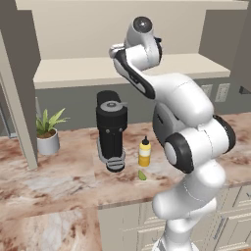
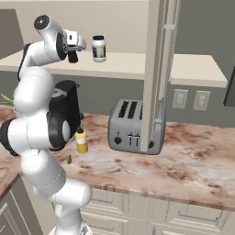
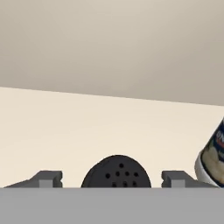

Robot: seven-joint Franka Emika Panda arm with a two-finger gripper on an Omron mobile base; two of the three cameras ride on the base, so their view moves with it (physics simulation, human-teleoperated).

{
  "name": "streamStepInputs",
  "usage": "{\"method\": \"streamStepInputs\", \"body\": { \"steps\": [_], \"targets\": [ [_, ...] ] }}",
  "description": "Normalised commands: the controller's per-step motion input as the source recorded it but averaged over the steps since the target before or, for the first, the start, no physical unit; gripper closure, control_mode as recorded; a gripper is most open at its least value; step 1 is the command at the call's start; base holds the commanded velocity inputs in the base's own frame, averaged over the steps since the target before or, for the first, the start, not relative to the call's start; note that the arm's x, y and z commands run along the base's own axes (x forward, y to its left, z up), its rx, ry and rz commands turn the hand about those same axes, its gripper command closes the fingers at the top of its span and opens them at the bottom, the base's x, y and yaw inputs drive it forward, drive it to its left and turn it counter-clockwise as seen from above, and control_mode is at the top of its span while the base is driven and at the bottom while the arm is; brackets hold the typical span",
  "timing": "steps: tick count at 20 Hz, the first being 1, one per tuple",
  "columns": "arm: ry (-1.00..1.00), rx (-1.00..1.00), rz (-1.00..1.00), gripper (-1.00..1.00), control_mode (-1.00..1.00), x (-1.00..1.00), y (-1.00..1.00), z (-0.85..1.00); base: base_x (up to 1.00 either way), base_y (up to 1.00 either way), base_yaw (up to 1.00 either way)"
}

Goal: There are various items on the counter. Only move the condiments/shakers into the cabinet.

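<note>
My gripper (image 2: 74,49) is up at the cabinet shelf (image 2: 124,63) and stands open around the short black shaker (image 2: 72,57). In the hand view the shaker's perforated top (image 3: 116,172) sits between the fingertips (image 3: 48,178), with a gap on each side. The shaker looks to be resting on the shelf board. The white jar with the dark blue lid (image 2: 98,48) stands upright on the same shelf just to the right, and shows as the jar (image 3: 214,157) at the right edge. The yellow squeeze bottle (image 1: 144,152) stands on the counter (image 1: 59,186) beside the coffee machine.
A black coffee machine (image 1: 112,130) stands mid-counter, with a tiny green piece (image 1: 142,175) in front of the bottle. A potted plant (image 1: 47,130) is at the left and a silver toaster (image 2: 133,126) at the right. A vertical cabinet panel (image 2: 156,69) rises right of the jar.
</note>
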Motion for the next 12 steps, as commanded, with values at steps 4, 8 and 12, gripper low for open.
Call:
{"method": "streamStepInputs", "body": {
  "steps": [4,8,12],
  "targets": [
    [-0.02,-0.03,0.00,-1.00,-1.00,0.14,0.00,-0.03,0.00,0.00,0.00],
    [0.00,0.00,0.00,-1.00,-1.00,0.00,0.00,0.00,0.00,0.00,0.00],
    [0.00,0.00,0.00,-1.00,-1.00,0.00,0.00,0.00,0.00,0.00,0.00]
  ]
}}
